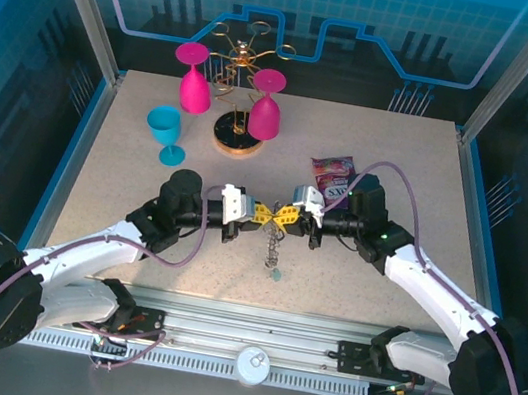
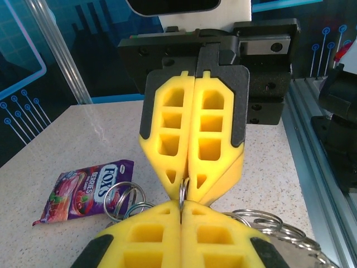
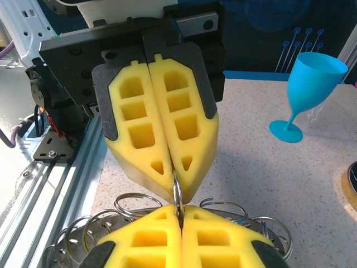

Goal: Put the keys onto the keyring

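My two grippers meet tip to tip over the middle of the table. The left gripper (image 1: 261, 214) (image 2: 182, 205) and the right gripper (image 1: 290, 217) (image 3: 179, 209) are both shut on the same thin wire loop (image 2: 183, 191) (image 3: 177, 192) of the keyring. The keyring (image 1: 274, 245) hangs below them. Its other wire loops spread to both sides of the yellow fingers (image 2: 120, 198) (image 3: 136, 202), and part of its flat grey plate (image 3: 72, 245) shows. A small pale green tag (image 1: 277, 274) sits at the keyring's lower end near the table. The keys themselves are too small to make out.
A purple candy packet (image 1: 332, 176) (image 2: 83, 190) lies behind the right gripper. Further back stand a blue goblet (image 1: 166, 130) (image 3: 309, 89), two pink goblets (image 1: 195, 80) (image 1: 265, 105) and a gold wire rack (image 1: 233, 129). An aluminium rail (image 1: 250, 342) runs along the near edge.
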Motion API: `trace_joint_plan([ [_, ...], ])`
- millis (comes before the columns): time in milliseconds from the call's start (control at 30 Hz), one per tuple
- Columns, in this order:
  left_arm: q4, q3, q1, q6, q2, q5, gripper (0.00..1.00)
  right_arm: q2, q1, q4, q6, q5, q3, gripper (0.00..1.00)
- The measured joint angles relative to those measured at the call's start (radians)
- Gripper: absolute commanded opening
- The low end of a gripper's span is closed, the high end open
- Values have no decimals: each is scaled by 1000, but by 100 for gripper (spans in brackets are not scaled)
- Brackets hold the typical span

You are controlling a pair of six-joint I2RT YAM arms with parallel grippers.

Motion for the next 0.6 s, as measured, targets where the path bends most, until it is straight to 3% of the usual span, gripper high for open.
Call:
trace_joint_plan([
  [100,-70,30,-1,20,0,-29,23,6,9,-105,-49,35,44,0],
  [267,-225,115,-1,64,5,-68,24,49,66,-299,-165,159,181,0],
  [600,-407,196,-4,153,42,-66,0,99,117,-481,-250,307,300,0],
])
